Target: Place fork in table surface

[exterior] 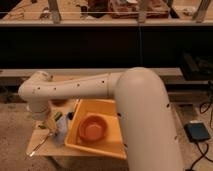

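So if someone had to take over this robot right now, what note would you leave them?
Gripper: open, holding nothing, low over the left end of the table, beside the yellow tub.
Fork: lying flat on the table surface near the front left corner, outside the tub.
Done: the open gripper is near the fork.
Left: probably lowering the open gripper to the fork and grasping it.
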Robot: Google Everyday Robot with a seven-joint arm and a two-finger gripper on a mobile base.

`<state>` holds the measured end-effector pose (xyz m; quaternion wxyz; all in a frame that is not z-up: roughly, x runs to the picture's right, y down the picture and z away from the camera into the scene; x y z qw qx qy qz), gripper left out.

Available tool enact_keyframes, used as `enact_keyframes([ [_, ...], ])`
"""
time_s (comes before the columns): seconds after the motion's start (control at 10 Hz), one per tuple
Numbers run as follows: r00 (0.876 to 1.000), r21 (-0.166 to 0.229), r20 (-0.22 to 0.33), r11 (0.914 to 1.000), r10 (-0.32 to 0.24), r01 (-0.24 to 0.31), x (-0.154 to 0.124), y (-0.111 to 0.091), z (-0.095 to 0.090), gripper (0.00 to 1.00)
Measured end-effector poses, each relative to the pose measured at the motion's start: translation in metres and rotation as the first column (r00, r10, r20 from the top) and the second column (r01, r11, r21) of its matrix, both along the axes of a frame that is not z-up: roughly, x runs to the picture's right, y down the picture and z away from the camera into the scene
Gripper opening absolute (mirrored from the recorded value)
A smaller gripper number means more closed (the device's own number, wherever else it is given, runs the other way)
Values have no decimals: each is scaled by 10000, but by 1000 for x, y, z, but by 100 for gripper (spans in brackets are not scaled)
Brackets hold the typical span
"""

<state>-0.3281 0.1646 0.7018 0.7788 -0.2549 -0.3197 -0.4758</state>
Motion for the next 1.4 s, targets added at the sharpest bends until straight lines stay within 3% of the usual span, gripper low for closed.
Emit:
enact_keyframes([
  [0.2, 9992, 46, -249, 9995, -307, 308, -7, 14, 4, 80],
  [0.5, 9961, 265, -462, 9967, -756, 769, -2, 46, -9, 80],
  [0.7, 9955, 365, -414, 9956, -849, 865, 0, 57, 3, 80],
  [0.9, 9975, 283, -65, 9971, -698, 700, 4, 62, 26, 80],
  [1.4, 9985, 257, -146, 9982, -536, 539, -1, 63, 30, 80],
])
